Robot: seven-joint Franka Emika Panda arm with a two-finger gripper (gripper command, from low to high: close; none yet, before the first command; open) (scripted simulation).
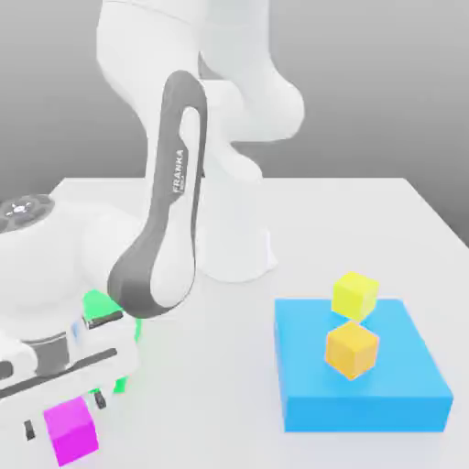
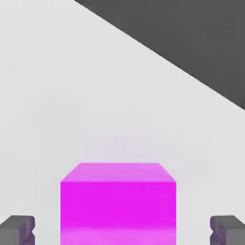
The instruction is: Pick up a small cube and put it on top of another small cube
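Observation:
A magenta cube (image 1: pixel 71 430) lies on the white table near the front, at the exterior view's left. My gripper (image 1: pixel 66 417) is lowered around it and open. In the hand view the magenta cube (image 2: pixel 118 203) sits between the two dark fingertips (image 2: pixel 19 228), with a gap on each side of it, and my gripper (image 2: pixel 122 229) is not touching it. A larger green object (image 1: pixel 97 301) lies just behind the hand, mostly hidden by it. An orange cube (image 1: pixel 352 349) rests on the blue block. A yellow cube (image 1: pixel 355 295) is at that block's far edge.
A flat blue block (image 1: pixel 385 398) takes up the table's front at the exterior view's right. The arm's white base (image 1: pixel 236 261) stands mid-table behind it. The table's edge (image 2: pixel 167 57) runs diagonally past the magenta cube in the hand view.

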